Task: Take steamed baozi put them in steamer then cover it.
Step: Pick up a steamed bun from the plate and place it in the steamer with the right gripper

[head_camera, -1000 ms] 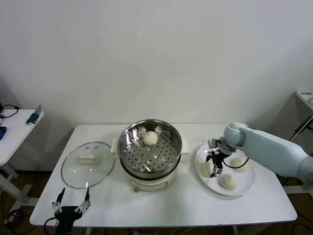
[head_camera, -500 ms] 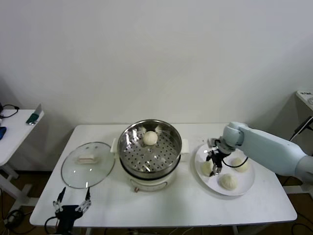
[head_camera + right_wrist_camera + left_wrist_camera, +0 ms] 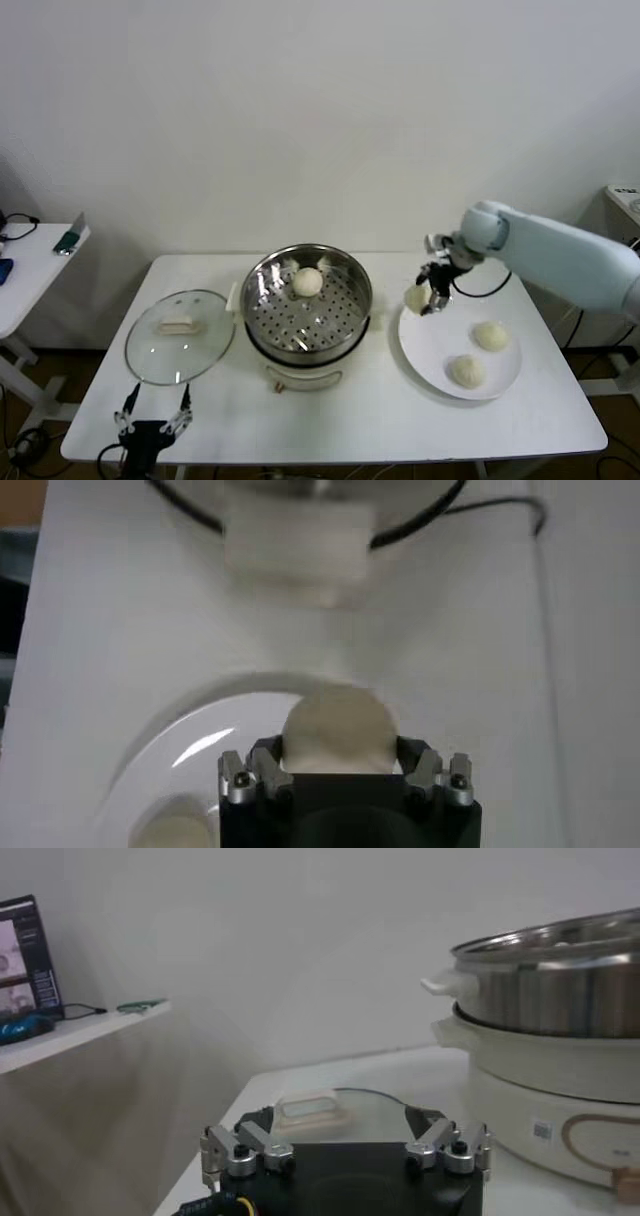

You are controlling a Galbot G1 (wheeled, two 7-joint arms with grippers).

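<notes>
Right gripper point(image 3: 428, 295) clamped on baozi point(image 3: 416, 297), above plate point(image 3: 440, 345) edge beside steamer point(image 3: 306, 300); left gripper point(image 3: 153, 415) spread, parked near cover point(image 3: 180, 335).

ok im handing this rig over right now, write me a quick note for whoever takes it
Right gripper: shut on a bun, held in the air above the plate's edge nearest the steamer.
Left gripper: open, parked low at the table's near edge, in front of the lid.
Things: one bun sits in the steamer basket toward the back; two buns lie on the plate; the lid lies flat on the table beside the steamer.
Done: one bun loaded, a second picked up.
Left: drop the held bun in, move the last two, then put the lid on.
</notes>
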